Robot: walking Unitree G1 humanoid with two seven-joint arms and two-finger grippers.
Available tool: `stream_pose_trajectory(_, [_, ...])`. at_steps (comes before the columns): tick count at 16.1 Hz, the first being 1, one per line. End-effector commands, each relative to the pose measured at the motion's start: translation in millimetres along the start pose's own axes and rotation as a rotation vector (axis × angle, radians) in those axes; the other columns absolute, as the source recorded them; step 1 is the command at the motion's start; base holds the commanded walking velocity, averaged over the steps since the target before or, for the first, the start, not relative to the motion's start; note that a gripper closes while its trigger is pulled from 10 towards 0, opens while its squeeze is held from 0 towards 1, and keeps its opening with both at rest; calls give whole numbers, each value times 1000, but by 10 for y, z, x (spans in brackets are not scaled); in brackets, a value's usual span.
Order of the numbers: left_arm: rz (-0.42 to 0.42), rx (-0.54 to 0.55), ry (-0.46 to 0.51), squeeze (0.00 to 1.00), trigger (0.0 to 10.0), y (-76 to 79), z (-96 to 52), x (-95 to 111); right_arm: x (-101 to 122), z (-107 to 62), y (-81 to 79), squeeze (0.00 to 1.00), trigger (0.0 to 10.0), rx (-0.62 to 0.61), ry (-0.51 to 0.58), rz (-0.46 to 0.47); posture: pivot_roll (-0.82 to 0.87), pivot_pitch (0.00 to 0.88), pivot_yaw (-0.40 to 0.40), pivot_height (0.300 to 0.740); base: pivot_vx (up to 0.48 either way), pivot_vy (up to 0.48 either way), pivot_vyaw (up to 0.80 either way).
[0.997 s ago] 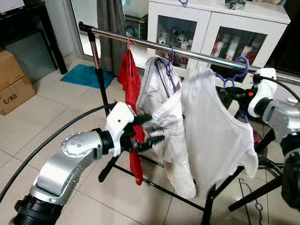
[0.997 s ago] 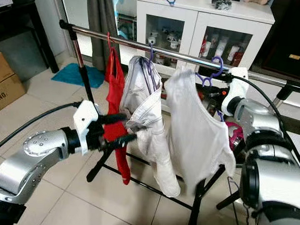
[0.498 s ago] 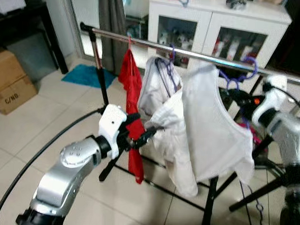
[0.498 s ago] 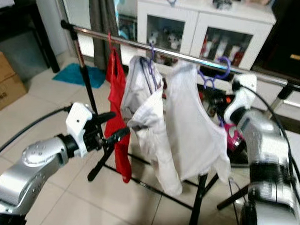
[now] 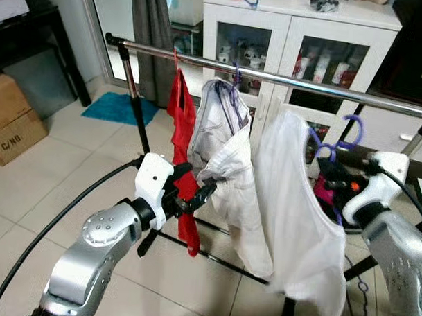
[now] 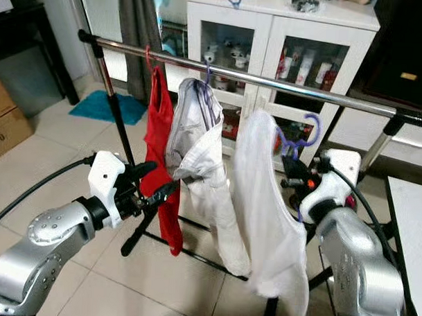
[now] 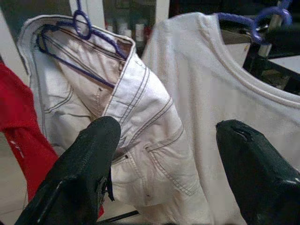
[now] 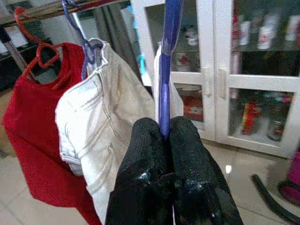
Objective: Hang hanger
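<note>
- The purple hanger (image 5: 333,143) carrying the white shirt (image 5: 292,209) is off the rail (image 5: 304,81), its hook hanging free just below the bar.
- The right claw (image 8: 165,136) is pinched tight on the hanger's stem, so the shirt's weight hangs from it, not the rack.
- At nine o'clock of the shirt, the left claw (image 5: 192,192) is spread wide by the pale jeans (image 5: 228,165) and red garment (image 5: 186,129), likely keeping them aside.
- Hook must rise over the bar.
</note>
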State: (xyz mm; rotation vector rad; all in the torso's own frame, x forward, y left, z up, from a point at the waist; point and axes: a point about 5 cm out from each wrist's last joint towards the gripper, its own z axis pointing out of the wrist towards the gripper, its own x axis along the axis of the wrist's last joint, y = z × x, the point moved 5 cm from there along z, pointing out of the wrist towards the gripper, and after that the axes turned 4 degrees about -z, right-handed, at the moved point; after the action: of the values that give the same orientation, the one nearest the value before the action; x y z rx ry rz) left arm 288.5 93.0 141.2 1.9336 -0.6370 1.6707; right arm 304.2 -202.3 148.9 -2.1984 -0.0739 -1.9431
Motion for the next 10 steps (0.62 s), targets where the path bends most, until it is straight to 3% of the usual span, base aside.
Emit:
stream_pose_trajectory(1, [-3, 17, -3, 0, 10000, -3, -24, -3, 12, -37, -44, 0, 0, -20, 1, -22, 31, 0, 4, 740, -247, 0, 0])
stream_pose_trajectory(6, [-12, 49, -12, 0, 10000, -40, -83, -40, -189, -94, -312, 0, 0, -20, -62, -31, 36, 0, -9, 740, -253, 0, 0])
stream_pose_trajectory(10, [-13, 40, -17, 0, 10000, -24, -90, -47, -172, -107, -335, 0, 0, -18, -62, -53, 32, 0, -2, 740, -60, 0, 0])
